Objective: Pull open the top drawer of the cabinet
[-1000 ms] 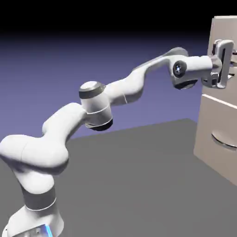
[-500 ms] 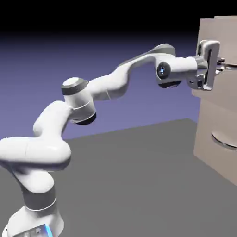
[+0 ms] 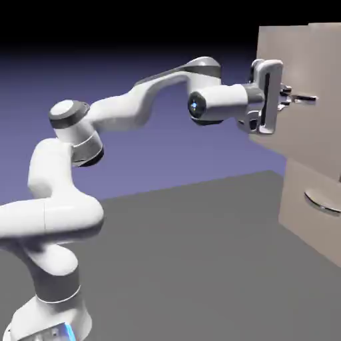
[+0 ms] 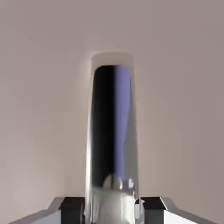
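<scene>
Pulling straight back along the slide keeps the white two-finger gripper (image 3: pixel 288 100), pinched on the thin curved grey metal bar handle (image 4: pixel 111 140), from slipping as the beige-tan top drawer (image 3: pixel 293 46) stands partly drawn from the tall cabinet (image 3: pixel 313 206).

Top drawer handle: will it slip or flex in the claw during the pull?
Likely stiff: the handle looks like a solid metal bar with no visible bending. Possibly slippery: its surface is glossy and mirror-like. The claw sits around it from both sides, and the top drawer already stands out from the cabinet, so the grip seems to hold.
</scene>
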Controlling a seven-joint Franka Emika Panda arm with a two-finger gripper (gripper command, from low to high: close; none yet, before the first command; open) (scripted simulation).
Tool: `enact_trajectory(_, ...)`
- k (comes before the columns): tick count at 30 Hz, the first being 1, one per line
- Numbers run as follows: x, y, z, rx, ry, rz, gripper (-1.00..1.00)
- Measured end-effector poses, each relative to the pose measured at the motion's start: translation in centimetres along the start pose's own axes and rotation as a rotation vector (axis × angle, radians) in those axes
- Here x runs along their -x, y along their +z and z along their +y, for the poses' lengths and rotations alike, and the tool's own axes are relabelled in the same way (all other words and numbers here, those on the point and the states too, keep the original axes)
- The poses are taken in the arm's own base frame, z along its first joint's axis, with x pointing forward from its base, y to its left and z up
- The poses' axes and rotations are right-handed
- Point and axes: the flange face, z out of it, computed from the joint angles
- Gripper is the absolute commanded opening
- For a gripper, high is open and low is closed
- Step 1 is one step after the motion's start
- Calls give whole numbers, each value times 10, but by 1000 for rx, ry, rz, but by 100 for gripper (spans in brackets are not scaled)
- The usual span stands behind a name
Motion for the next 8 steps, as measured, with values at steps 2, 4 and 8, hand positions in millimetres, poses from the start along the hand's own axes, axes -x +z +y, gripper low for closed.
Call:
enact_trajectory(2, 0, -22, 0, -1, 0, -1, -100)
enact_trajectory(4, 0, -46, 0, 0, 0, 0, -100)
enact_trajectory(8, 0, -64, 0, 0, 0, 0, 100)
